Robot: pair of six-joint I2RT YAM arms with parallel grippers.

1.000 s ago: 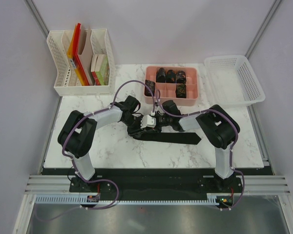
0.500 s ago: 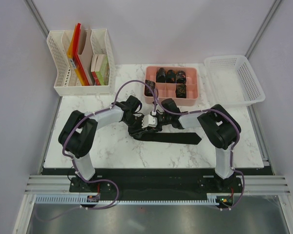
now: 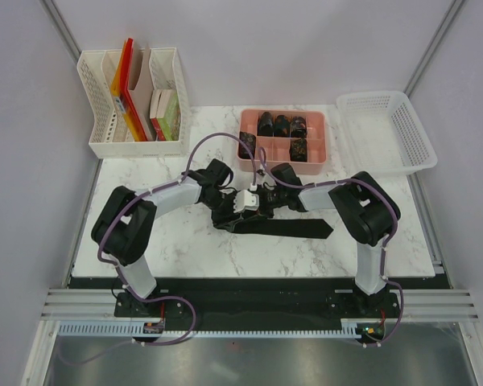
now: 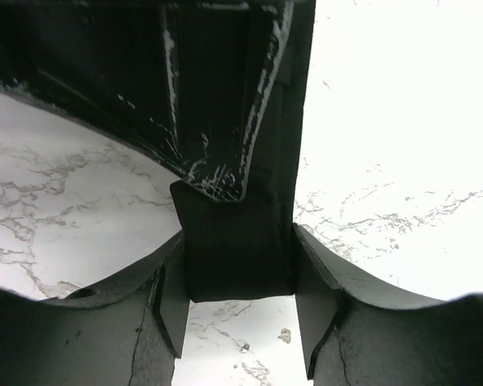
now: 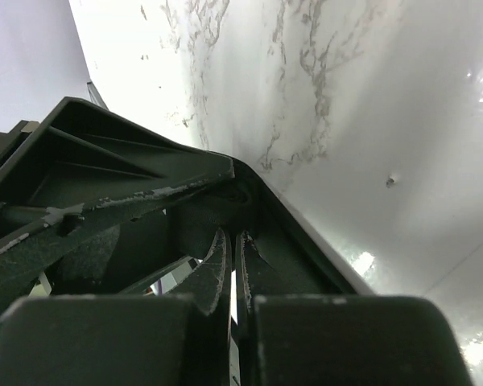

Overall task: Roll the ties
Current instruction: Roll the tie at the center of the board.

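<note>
Arms edged apart over tie (image 3: 298,227) — right gripper (image 5: 231,241) clenched; left gripper (image 4: 240,235) straddles tie end, grip unclear.

Top view: bright, even overhead light is falling, everything staying sharp, arms throwing only faint soft shadows on the worktop (image 3: 185,249). Left wrist view: marble is blowing out to white from 12 to 3 o'clock, and the left fingers (image 4: 105,322) at 6 o'clock are reading dark and blurred. Right wrist view: glare is streaking at 3 to 5 o'clock, while the right fingers (image 5: 213,277) are sitting underexposed and out of focus.
</note>
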